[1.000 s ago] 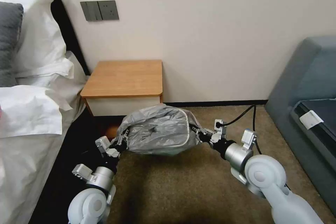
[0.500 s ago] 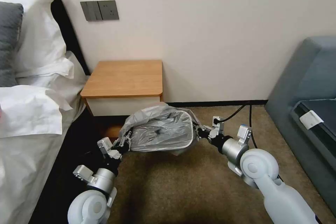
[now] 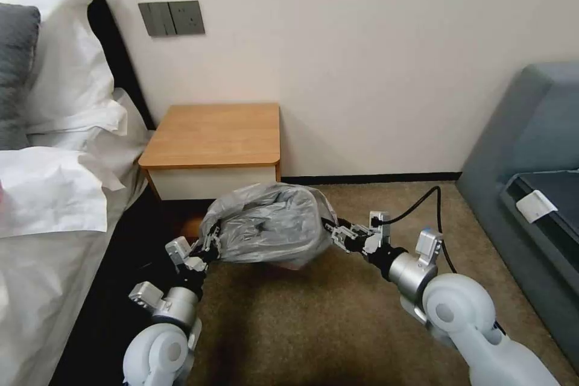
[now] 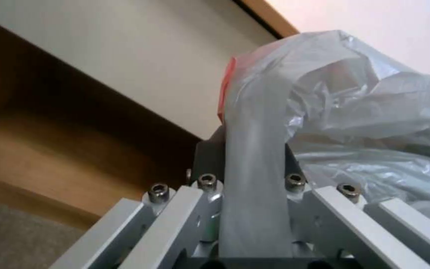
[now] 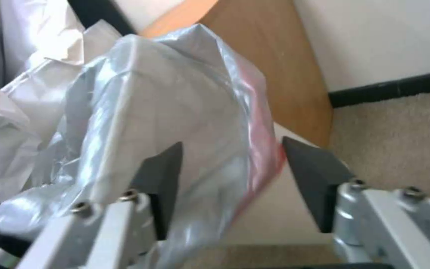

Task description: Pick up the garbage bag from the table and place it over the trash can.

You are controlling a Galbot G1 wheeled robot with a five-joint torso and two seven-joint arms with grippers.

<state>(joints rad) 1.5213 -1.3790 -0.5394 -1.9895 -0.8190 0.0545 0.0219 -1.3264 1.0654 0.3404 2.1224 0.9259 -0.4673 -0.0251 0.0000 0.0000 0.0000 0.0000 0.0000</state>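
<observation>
While draped on trash can (image 5: 120,123), garbage bag (image 3: 268,226), pink-edged up close.

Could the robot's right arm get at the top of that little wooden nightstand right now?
Probably yes. The right gripper is open beside the garbage bag, and the nightstand stands just beyond with nothing on its top. The bag draped over the trash can bulges between them, so the arm would likely have to lift over it.

The garbage bag (image 3: 265,226) is thin, glossy, crinkled plastic film; the nightstand (image 3: 214,136) at centre frame has a smooth matt wood top; the carpet (image 3: 313,325) looks rough, probably short-piled.
</observation>
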